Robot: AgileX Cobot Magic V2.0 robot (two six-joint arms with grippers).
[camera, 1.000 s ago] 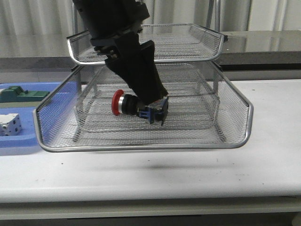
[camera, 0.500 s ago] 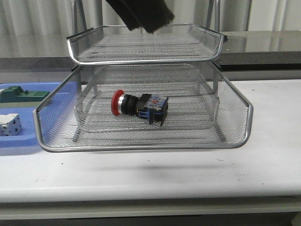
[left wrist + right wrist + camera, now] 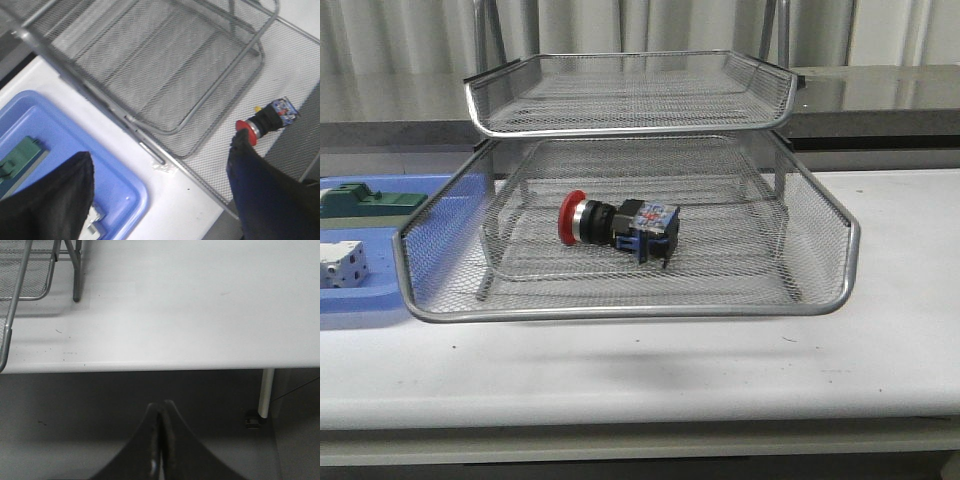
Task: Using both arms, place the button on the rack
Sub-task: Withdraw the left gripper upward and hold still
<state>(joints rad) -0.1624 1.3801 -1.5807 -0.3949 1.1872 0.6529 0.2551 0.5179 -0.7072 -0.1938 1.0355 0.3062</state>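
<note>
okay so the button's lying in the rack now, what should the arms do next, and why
Probably just retract the left gripper to rest. The button already lies on its side in the rack, untouched; the left gripper is open and empty above it, and the right gripper is shut, off the table.

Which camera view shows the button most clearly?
The front view: the button lies on its side in the rack, fully visible with red head, black body and blue block. The left wrist view shows it small, its head partly hidden by a finger. The right wrist view does not show it.
</note>
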